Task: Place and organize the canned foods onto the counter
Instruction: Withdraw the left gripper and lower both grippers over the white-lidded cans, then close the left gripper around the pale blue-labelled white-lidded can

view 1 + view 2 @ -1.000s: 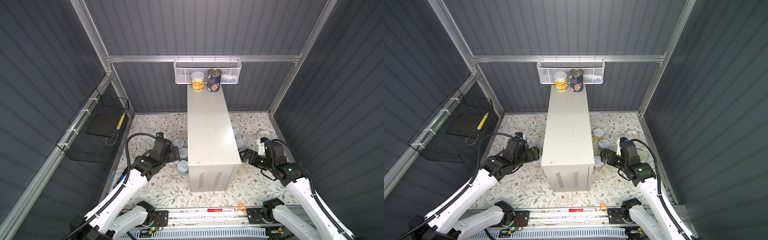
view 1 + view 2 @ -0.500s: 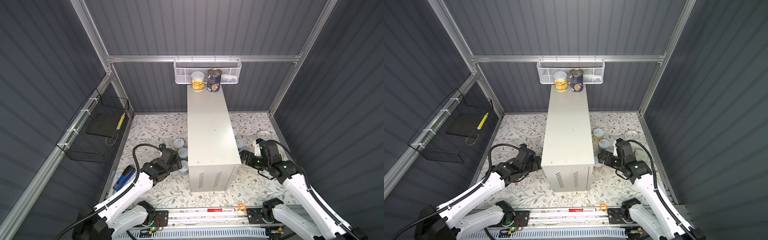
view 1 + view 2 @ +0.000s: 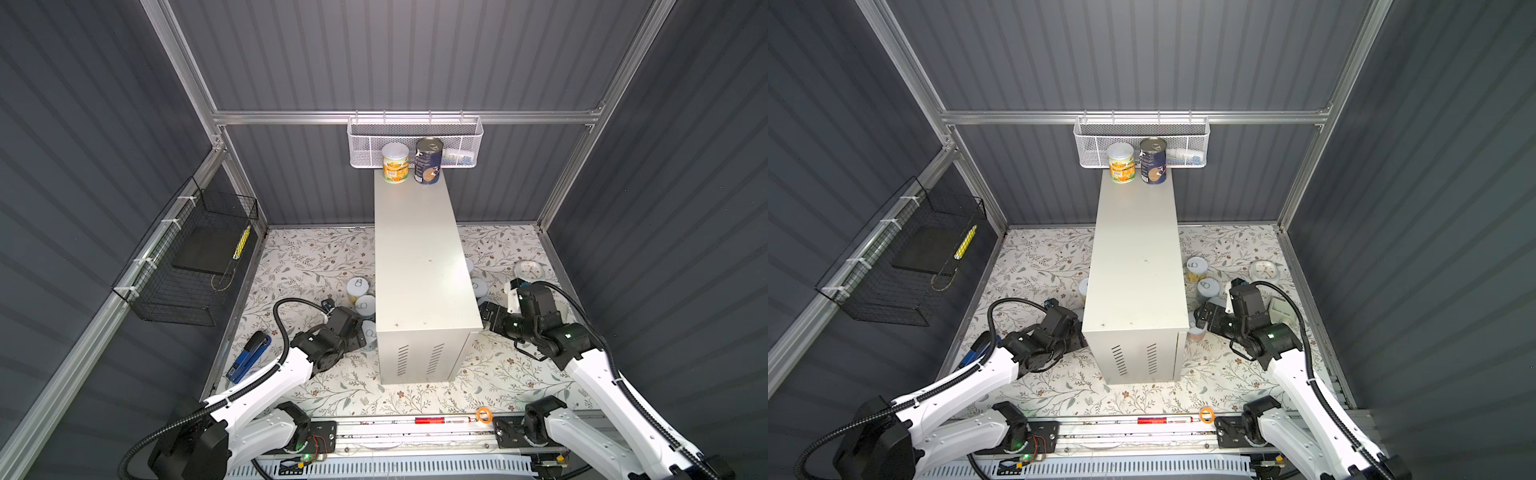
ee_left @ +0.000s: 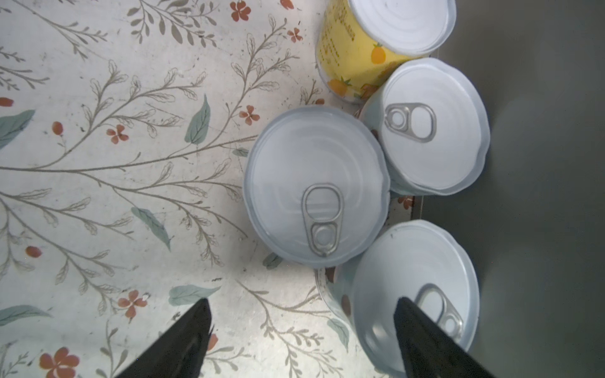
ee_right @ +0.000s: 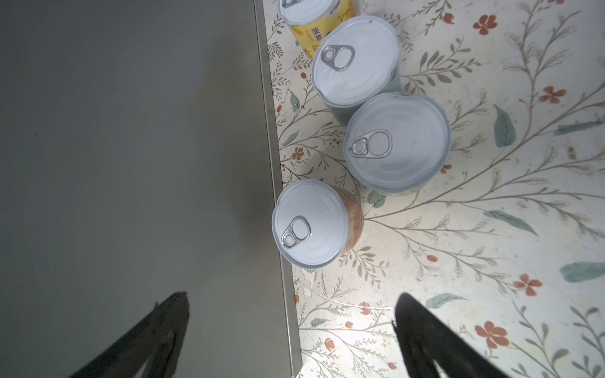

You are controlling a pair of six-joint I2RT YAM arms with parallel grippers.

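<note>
L end effector (image 4: 301, 301) open, empty, off-centre over nearest can (image 4: 412, 284): shift to straddle it, then close. R end effector (image 5: 292, 294) open, empty; pink-label can (image 5: 309, 222) ahead, hard by desk (image 3: 419, 257) wall, so approach carefully. Yellow can (image 3: 395, 163) & navy can (image 3: 428, 166) stand at desk's far end.

The left arm (image 3: 266, 382) reaches in from the near left toward the middle, wrist bent low. The left tool (image 4: 302, 306) points down, fingers spread and gripping nothing. From the near right the right arm (image 3: 598, 374) mirrors it, the right tool (image 5: 291, 297) spread wide, also empty.
</note>
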